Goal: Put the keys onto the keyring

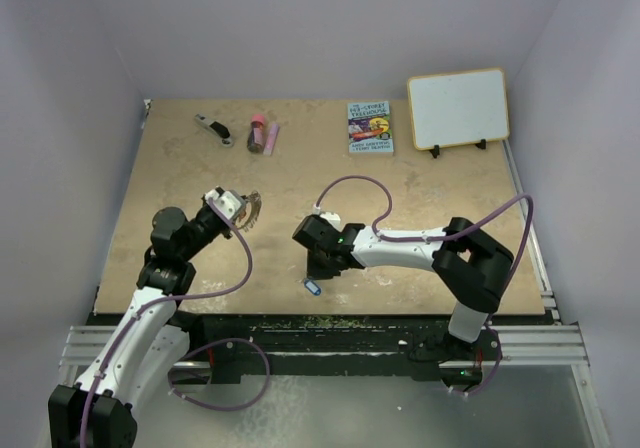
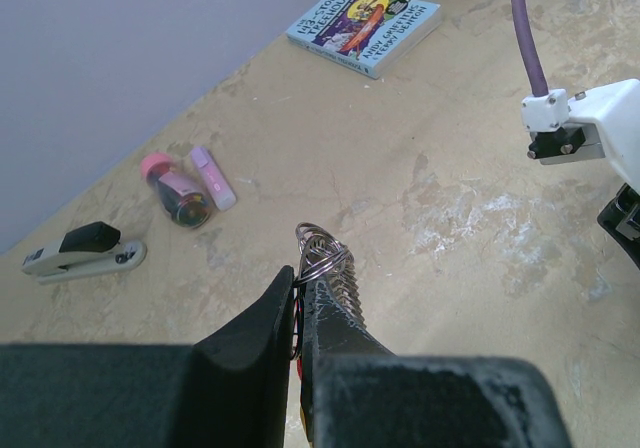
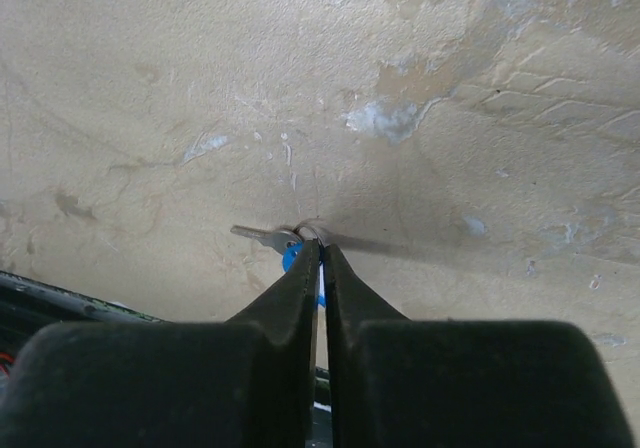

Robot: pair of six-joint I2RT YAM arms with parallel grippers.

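My left gripper [image 1: 238, 208] is raised over the left of the table and is shut on the keyring [image 1: 252, 206]. In the left wrist view the keyring's silvery coil [image 2: 326, 256] sticks out past the closed tips of this gripper [image 2: 300, 280]. A sliver of red [image 2: 293, 366] shows between the fingers; I cannot tell what it is. My right gripper [image 1: 316, 271] is low near the table's front edge. In the right wrist view it [image 3: 321, 249] is shut on the blue key [image 3: 290, 258], whose metal blade points left. The blue key also shows in the top view [image 1: 312, 288].
At the back of the table lie a black-and-silver clip-like tool [image 1: 213, 128], a dark red tube [image 1: 258, 133], a small pink piece [image 1: 272, 135] and a small book [image 1: 370, 127]. A whiteboard [image 1: 458, 108] stands at the back right. The table's front edge [image 1: 320, 314] is just in front of the right gripper.
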